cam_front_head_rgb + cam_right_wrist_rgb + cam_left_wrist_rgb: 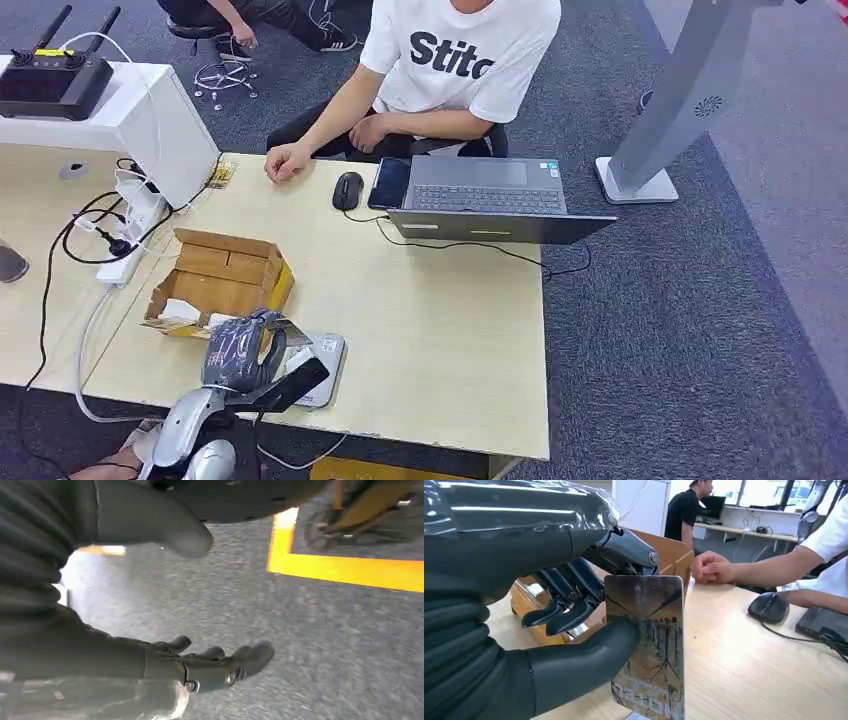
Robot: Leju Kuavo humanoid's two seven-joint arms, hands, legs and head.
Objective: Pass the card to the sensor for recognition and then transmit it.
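At the head view's lower left, the left hand (240, 352) pinching the card (647, 645) should lower it flat over the grey sensor (325, 352).

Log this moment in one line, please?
left hand: holds card | over sensor | right hand: open, hanging | person seated

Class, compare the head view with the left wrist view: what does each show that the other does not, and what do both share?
Head view alone: the open laptop, the white sensor pad on the desk under the left hand, and the power strip.
Left wrist view alone: the printed face of the card that the hand pinches, and a far counter.
Both: the cardboard box, mouse and seated person's fist.
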